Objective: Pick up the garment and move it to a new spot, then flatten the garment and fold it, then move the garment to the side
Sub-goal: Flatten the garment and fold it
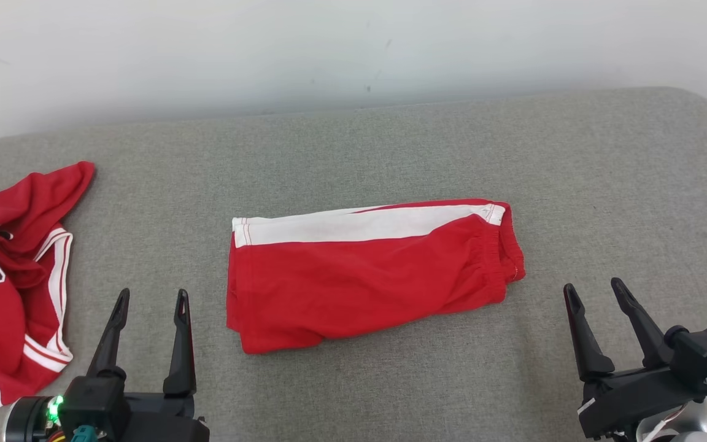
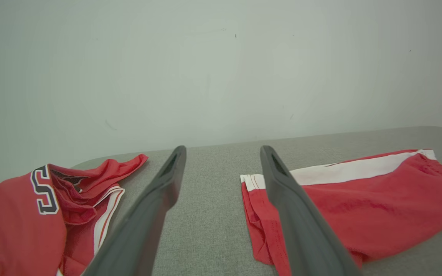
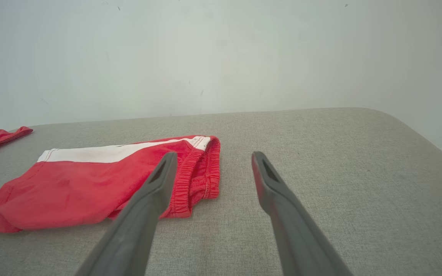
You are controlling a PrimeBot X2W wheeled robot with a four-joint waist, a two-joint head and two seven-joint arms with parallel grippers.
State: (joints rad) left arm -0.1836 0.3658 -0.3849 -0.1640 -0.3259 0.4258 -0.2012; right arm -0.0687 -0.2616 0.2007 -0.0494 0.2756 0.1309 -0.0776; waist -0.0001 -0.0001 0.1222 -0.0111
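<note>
A: Where's the garment?

B: The red shorts (image 1: 366,276) lie folded on the grey cloth-covered counter (image 1: 390,141), about in its middle. They make one long, fairly flat bundle. A white stripe (image 1: 359,224) runs along the far edge, and the gathered waistband (image 1: 510,252) is at the robot's right end.

A: Is anything holding them?

B: No. The left end effector (image 1: 152,293) hovers nearer the robot than the shorts and just past their left end. Its two dark fingers are spread wide with bare cloth surface between them. In the left wrist view, its right-hand finger (image 2: 294,214) crosses in front of the leg-hem end. I can't tell from that view whether it touches the fabric, but the head view shows it apart.

A: And the other one?

B: The right end effector (image 1: 592,284) sits nearer the robot than the shorts and a little beyond the waistband end. It is also wide and empty. Its fingers tilt slightly to the left at the tips.

A: What else is on the counter?

B: A crumpled red jersey (image 1: 3,307) with white trim and a dark-edged letter, well off to the left of the shorts. Beyond the shorts, a pale wall (image 1: 329,49) stands behind the counter's far edge.
</note>
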